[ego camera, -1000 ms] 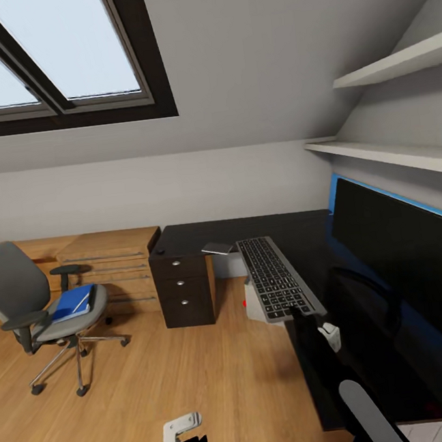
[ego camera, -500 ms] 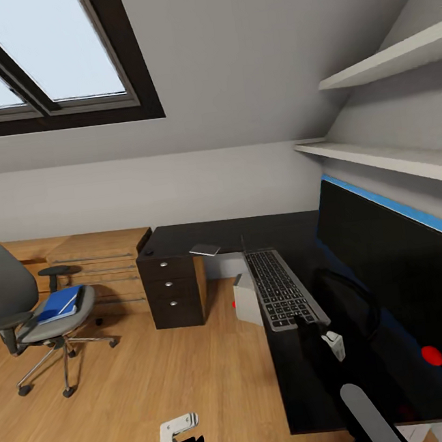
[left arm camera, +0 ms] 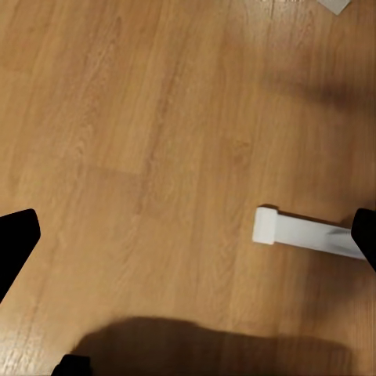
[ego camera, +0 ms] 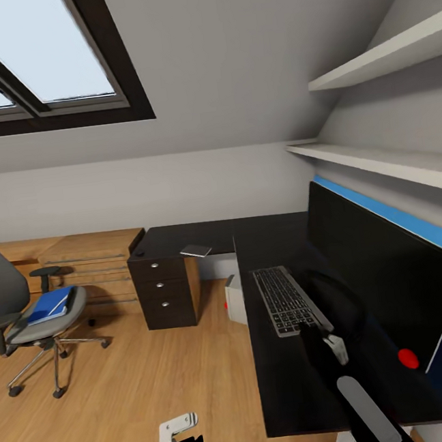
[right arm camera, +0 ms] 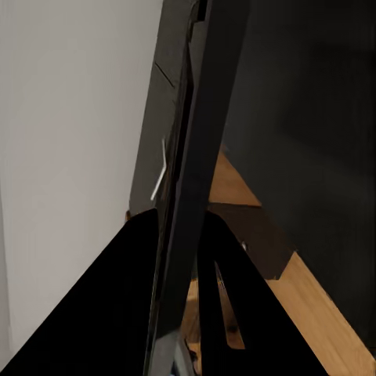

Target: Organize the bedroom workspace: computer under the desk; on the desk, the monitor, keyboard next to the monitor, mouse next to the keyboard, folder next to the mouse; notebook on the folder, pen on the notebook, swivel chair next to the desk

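Held in right gripper: one keyboard; resting on desk (ego camera: 294,384): one monitor (ego camera: 378,272).

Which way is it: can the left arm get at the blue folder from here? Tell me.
Probably not. The left gripper hangs low over bare floor, and the folder lies on the swivel chair well across the room.

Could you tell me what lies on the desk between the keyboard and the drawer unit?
In the head view, the notebook lies on the desk between the keyboard and the drawer unit.

The wood floor (ego camera: 131,396) at lower left is wide open. On the right, the monitor (ego camera: 371,272) blocks the desk (ego camera: 282,392).
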`<state>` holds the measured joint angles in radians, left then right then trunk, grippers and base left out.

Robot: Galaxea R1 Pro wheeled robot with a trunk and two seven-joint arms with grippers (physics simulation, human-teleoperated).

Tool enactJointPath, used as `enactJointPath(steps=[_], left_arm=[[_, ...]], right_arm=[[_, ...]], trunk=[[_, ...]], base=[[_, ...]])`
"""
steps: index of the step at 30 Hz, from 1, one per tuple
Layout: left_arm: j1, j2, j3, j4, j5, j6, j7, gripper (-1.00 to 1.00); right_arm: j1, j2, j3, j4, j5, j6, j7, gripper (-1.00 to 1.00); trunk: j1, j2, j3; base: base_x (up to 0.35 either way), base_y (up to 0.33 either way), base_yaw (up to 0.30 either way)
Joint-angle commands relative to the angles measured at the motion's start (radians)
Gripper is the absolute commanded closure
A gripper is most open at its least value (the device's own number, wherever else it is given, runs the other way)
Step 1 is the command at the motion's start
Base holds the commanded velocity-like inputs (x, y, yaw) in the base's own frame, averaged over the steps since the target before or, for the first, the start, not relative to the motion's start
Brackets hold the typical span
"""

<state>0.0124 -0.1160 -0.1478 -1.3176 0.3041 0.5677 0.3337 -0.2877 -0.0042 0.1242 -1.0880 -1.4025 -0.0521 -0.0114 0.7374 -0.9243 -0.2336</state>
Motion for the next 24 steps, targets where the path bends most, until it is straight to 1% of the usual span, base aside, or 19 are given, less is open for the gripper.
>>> enactJointPath(steps=[1,5,13,17,19,20,24], left_arm=[[0.000,0.000,-0.001,-0.002,0.011,0.002,0.009,-1.00],[0.000,0.001,-0.001,-0.003,0.012,0.004,0.008,-1.00],[0.000,0.001,0.005,-0.014,0.013,0.006,0.008,-1.00],[0.000,0.002,0.008,-0.031,0.013,0.006,0.008,-1.00],[0.000,0.007,0.009,-0.036,0.014,0.006,0.008,-1.00],[0.000,0.015,0.009,-0.038,0.016,0.006,0.007,-1.00],[0.000,0.025,0.010,-0.041,0.018,0.007,0.006,-1.00]], right_arm=[[-0.003,0.000,-0.009,0.004,-0.011,-0.006,0.002,1.00],[-0.005,0.001,-0.021,0.009,-0.010,-0.007,0.000,1.00],[-0.005,0.010,-0.023,0.025,-0.017,-0.008,-0.002,1.00],[-0.005,0.016,-0.025,0.025,-0.018,-0.009,-0.002,1.00],[-0.005,0.020,-0.026,0.025,-0.018,-0.014,-0.002,1.00],[-0.005,0.023,-0.026,0.025,-0.018,-0.024,-0.002,1.00],[-0.005,0.032,-0.025,0.051,-0.017,-0.070,-0.002,1.00]], trunk=[[0.000,-0.001,-0.001],[0.000,-0.001,-0.001],[0.000,-0.001,-0.001],[0.000,-0.001,-0.001],[0.000,-0.001,-0.001],[0.000,-0.001,-0.001],[0.000,-0.001,-0.001]], base=[[0.000,-0.274,0.000],[0.000,-0.148,0.000],[0.001,-0.009,0.000],[0.147,0.000,0.000],[0.267,0.000,0.000],[0.185,0.000,0.000],[0.069,0.000,0.000]])
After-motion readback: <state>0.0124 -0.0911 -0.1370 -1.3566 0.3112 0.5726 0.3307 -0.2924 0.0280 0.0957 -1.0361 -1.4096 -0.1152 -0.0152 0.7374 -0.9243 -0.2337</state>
